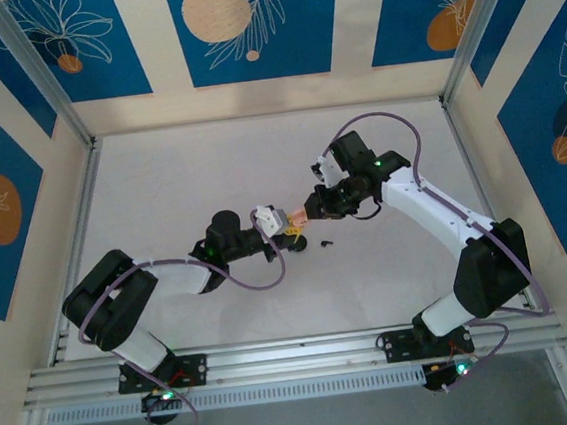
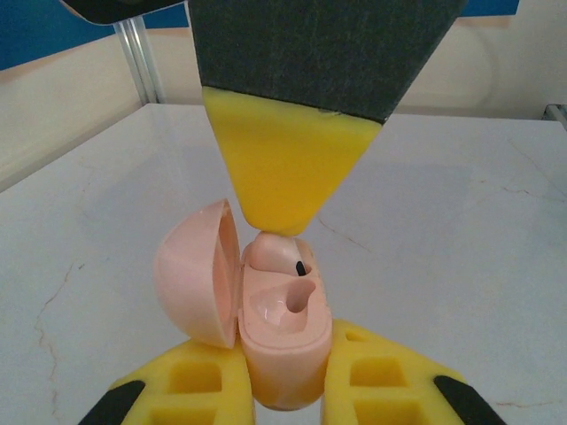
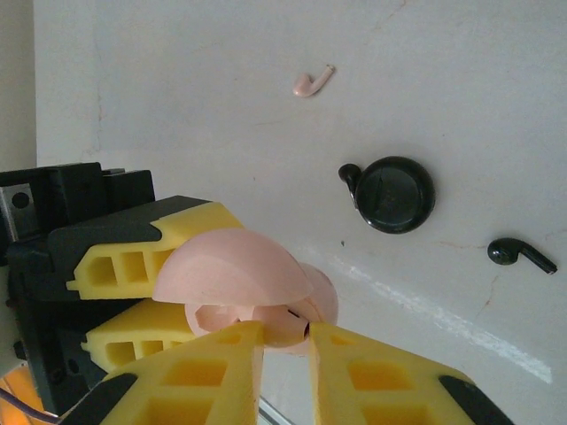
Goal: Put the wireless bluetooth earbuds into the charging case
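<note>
Left gripper [image 2: 283,390] is clamped on the pink case [image 2: 283,341] at bottom centre of the left wrist view. Its lid [image 2: 197,274] is swung open to the left. Right gripper [image 3: 285,341] is pinched nearly shut on a pink earbud [image 2: 276,255], with its tip pointing down from the top of the frame. The bud sits at the mouth of the rear slot and looks not fully seated. Front slot [image 2: 292,305] is empty.

A loose pink earbud [image 3: 312,82] lies on the table [image 3: 177,106], upper centre of the right wrist view. Black case [image 3: 394,195] and black earbud [image 3: 521,254] sit right of centre, well apart from the pink set.

Step in hand, my read: seat the bud.
- Stem goes down into the well, pushed straight along the slot with no sideways drag against the lid.
- Left grip needs to hold firm so the case doesn't rotate.
- Release only once the bud is flush, then lift straight out.
- Risk: the bud tilts and pops out on release.
</note>
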Available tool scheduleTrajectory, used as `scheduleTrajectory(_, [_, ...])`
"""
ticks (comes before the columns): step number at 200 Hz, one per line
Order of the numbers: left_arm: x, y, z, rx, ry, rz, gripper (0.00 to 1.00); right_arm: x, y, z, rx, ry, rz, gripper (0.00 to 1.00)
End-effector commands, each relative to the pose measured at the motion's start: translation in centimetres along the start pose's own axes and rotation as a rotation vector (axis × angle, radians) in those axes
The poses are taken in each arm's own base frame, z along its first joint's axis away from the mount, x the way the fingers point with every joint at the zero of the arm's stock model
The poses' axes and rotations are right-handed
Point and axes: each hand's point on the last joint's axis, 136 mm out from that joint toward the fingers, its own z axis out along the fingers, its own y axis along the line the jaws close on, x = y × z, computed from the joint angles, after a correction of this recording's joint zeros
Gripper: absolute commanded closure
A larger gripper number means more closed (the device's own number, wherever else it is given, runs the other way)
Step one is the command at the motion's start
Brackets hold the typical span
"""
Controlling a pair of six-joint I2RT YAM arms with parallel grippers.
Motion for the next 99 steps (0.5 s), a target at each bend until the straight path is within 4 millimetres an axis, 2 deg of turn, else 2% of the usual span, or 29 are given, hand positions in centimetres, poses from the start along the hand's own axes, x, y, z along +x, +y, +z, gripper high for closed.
scheduleTrajectory(1, [-3.5, 0.2, -0.3, -0.027, -0.108, 0.061, 0.93, 0.4, 0.3, -0.8, 0.016, 0.003, -0.011, 0.74])
scheduleTrajectory(16, [-3.2, 0.5, -0.5, -0.051, -0.106, 0.053, 0.92, -0.2, 1.1, -2.1, 0.0, -0.043, -0.027, 0.65])
scheduleTrajectory(51, [-2.0, 2.5, -1.3, -0.159, -0.092, -0.021, 0.92, -1.5, 2.3, -5.4, -0.024, -0.147, -0.053, 0.57])
scheduleTrajectory(70, [-1.4, 3.3, -1.8, -0.19, -0.096, -0.083, 0.92, -1.6, 2.5, -5.9, -0.025, -0.155, -0.061, 0.57])
scheduleTrajectory(99, [-0.6, 5.6, -3.3, -0.282, -0.117, -0.197, 0.91, -1.4, 2.2, -5.4, -0.014, -0.124, -0.034, 0.56])
